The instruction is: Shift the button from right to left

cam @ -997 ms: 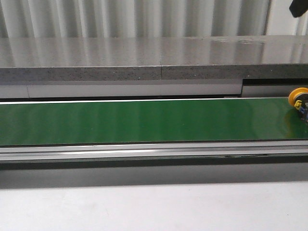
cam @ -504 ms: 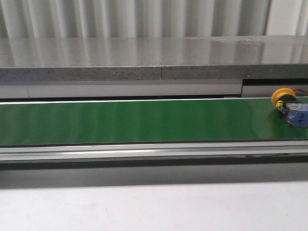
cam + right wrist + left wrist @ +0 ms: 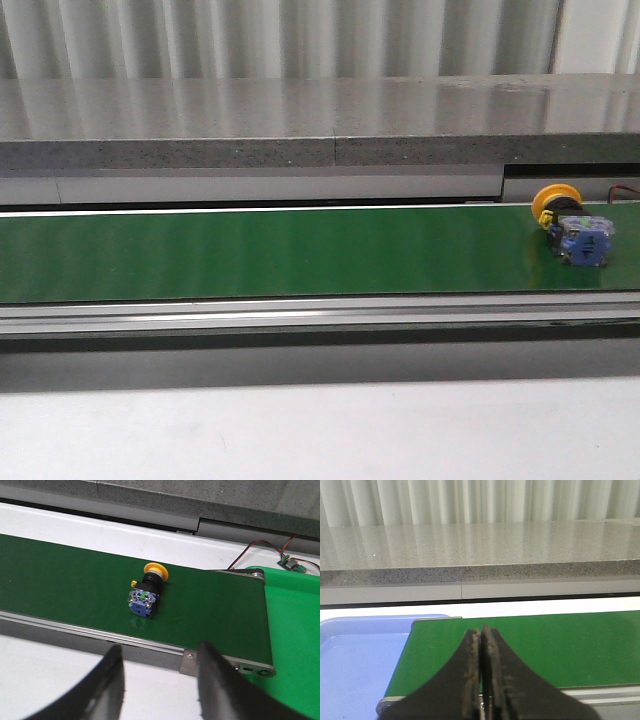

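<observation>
The button [image 3: 572,226] lies on its side on the green belt [image 3: 280,250] near its right end, yellow-orange cap toward the back, blue-and-grey block toward the front. It also shows in the right wrist view [image 3: 146,592]. My right gripper [image 3: 159,652] is open and empty, over the white table in front of the belt, apart from the button. My left gripper [image 3: 481,632] is shut and empty, above the belt's left end [image 3: 530,645]. Neither gripper shows in the front view.
A blue tray [image 3: 355,660] sits just past the belt's left end. A grey stone ledge [image 3: 300,120] runs behind the belt. A metal rail [image 3: 300,312] borders the belt's front. Red-black wires and a small circuit board [image 3: 290,562] lie by a green part at the right end.
The button has travelled left along the belt, from the front view's right edge to fully in view. A dark object at the top right corner has left the view.
</observation>
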Available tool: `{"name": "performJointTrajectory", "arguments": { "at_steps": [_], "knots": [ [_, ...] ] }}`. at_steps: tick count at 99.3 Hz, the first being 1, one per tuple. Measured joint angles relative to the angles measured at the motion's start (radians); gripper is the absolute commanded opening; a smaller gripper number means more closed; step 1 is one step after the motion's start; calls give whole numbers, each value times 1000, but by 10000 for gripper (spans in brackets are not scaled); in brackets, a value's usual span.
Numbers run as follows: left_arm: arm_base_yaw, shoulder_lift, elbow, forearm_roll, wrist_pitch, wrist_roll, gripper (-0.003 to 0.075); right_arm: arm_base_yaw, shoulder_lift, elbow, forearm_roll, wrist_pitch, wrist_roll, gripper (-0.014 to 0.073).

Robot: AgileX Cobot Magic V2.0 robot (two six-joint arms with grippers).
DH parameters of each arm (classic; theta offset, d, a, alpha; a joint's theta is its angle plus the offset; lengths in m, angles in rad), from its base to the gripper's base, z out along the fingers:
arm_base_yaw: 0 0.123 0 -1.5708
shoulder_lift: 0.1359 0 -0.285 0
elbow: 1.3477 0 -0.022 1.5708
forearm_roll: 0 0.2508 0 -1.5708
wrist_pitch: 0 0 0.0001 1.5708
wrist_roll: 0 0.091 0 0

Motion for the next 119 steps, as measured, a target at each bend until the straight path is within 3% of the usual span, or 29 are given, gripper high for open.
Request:
{"name": "performJointTrajectory", "arguments": {
  "at_steps": [10,119],
  "knots": [
    [0,0,0,0,0,0,-20,0,0,0,0,1,-2,-74],
    [0,0,0,-2,-24,0,-20,0,0,0,0,4,-4,-67]
  ]
}}
